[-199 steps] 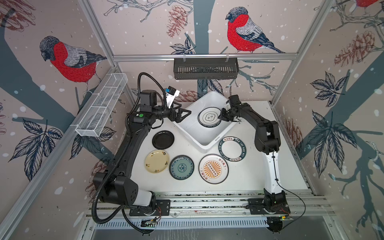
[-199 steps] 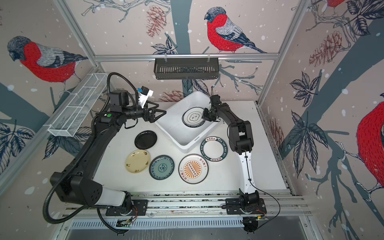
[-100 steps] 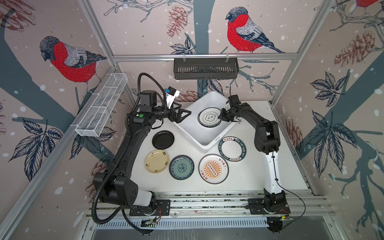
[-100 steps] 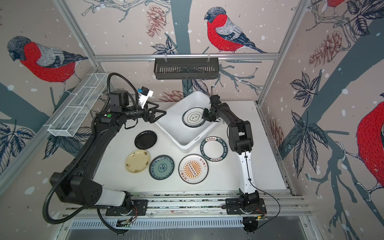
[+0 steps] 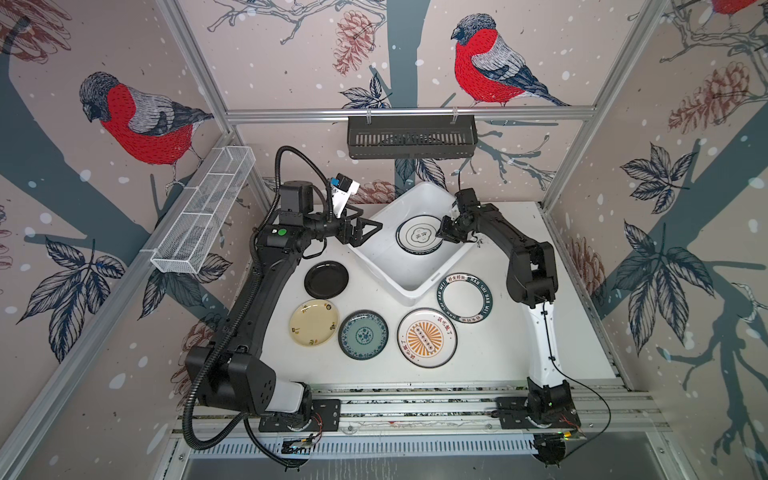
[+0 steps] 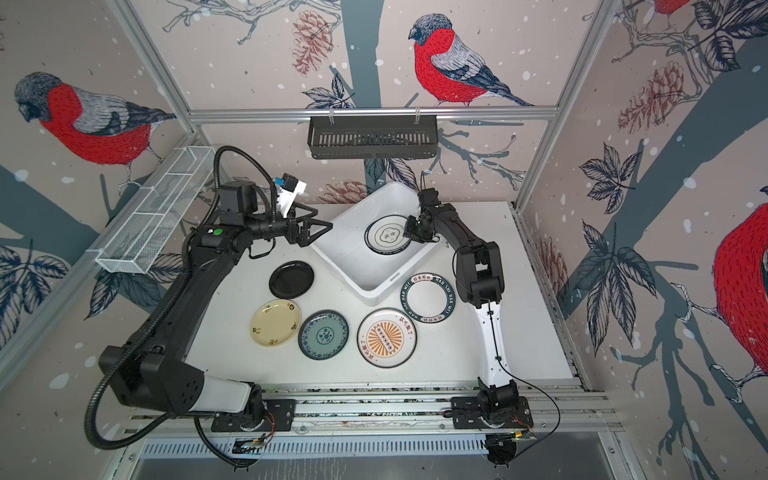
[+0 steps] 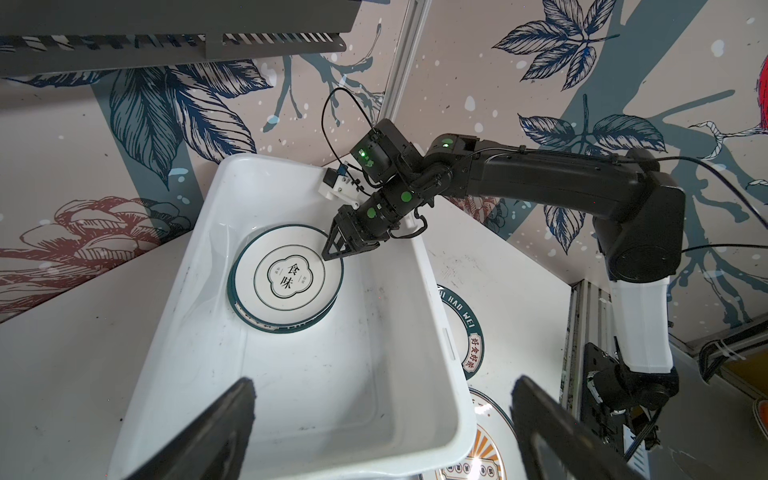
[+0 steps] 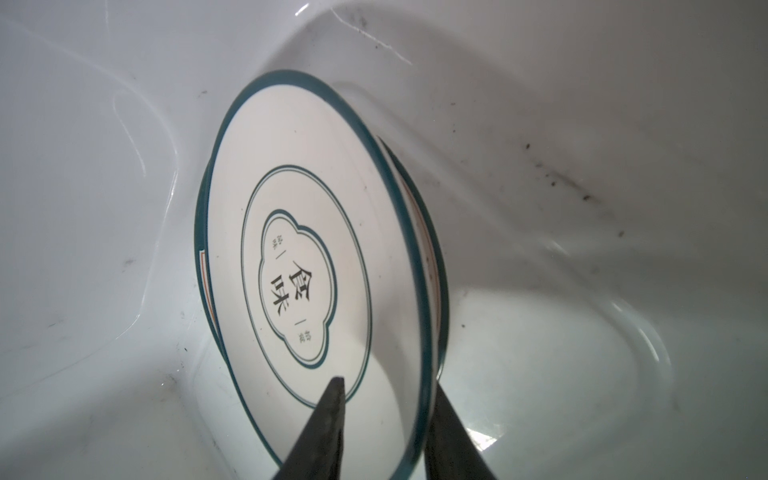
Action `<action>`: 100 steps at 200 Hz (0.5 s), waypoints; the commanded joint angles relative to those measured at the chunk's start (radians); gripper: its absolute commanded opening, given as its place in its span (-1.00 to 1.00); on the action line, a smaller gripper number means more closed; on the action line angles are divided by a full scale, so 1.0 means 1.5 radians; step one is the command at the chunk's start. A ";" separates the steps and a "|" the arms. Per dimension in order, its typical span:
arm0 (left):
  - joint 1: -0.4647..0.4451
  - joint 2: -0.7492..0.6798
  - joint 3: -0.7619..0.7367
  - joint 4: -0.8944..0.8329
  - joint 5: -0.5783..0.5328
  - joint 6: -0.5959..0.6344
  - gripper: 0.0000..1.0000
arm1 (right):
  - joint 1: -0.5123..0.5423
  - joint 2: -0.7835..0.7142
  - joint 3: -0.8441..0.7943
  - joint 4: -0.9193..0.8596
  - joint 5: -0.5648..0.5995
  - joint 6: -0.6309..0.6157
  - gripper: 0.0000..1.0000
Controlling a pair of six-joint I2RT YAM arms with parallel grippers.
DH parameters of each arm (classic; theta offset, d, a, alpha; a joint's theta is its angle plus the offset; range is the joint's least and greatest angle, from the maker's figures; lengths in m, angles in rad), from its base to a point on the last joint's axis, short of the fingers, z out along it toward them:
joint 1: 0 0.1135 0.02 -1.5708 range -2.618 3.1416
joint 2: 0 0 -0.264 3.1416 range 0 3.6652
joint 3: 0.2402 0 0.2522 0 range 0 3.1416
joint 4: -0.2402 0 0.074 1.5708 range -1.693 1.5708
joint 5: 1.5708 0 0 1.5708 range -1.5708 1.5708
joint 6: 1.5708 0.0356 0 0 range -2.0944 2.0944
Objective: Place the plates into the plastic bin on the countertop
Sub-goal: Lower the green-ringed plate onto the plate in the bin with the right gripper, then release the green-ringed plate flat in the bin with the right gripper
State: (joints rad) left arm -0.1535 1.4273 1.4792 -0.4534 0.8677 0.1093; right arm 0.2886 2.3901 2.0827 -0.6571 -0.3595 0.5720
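The white plastic bin (image 5: pixel 409 296) (image 6: pixel 374 294) stands at the back of the countertop (image 5: pixel 498 345). Inside it a white plate with a thin dark ring (image 5: pixel 419 235) (image 7: pixel 291 278) (image 8: pixel 299 266) lies on top of a green-rimmed plate (image 7: pixel 282 328) (image 8: pixel 436 266). My right gripper (image 5: pixel 442 235) (image 7: pixel 330 253) (image 8: pixel 388 384) straddles the top plate's rim, jaws apart. My left gripper (image 5: pixel 372 232) (image 7: pixel 382 399) hovers open and empty at the bin's left edge. On the countertop lie a black plate (image 5: pixel 326 279), a cream-yellow one (image 5: pixel 313 323), a teal one (image 5: pixel 363 334), a sunburst one (image 5: pixel 427 337) and a green-lettered one (image 5: pixel 464 298).
A black slotted rack (image 5: pixel 411 137) hangs on the back rail above the bin. A white wire-mesh basket (image 5: pixel 203 216) is fixed along the left wall. Aluminium frame posts and papered walls close in the countertop on three sides.
The right gripper's jaws have eased apart at the top plate's rim. Both arms and all the plates stay where they were.
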 commanded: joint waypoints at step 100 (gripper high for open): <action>0.000 -0.009 -0.005 0.019 0.018 0.009 0.90 | 0.008 0.031 0.048 -0.036 0.023 -0.012 -0.23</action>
State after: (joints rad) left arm -0.1535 1.4216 1.4723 -0.4530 0.8711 0.1093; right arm 0.2966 2.4248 2.1319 -0.7010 -0.3412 0.5541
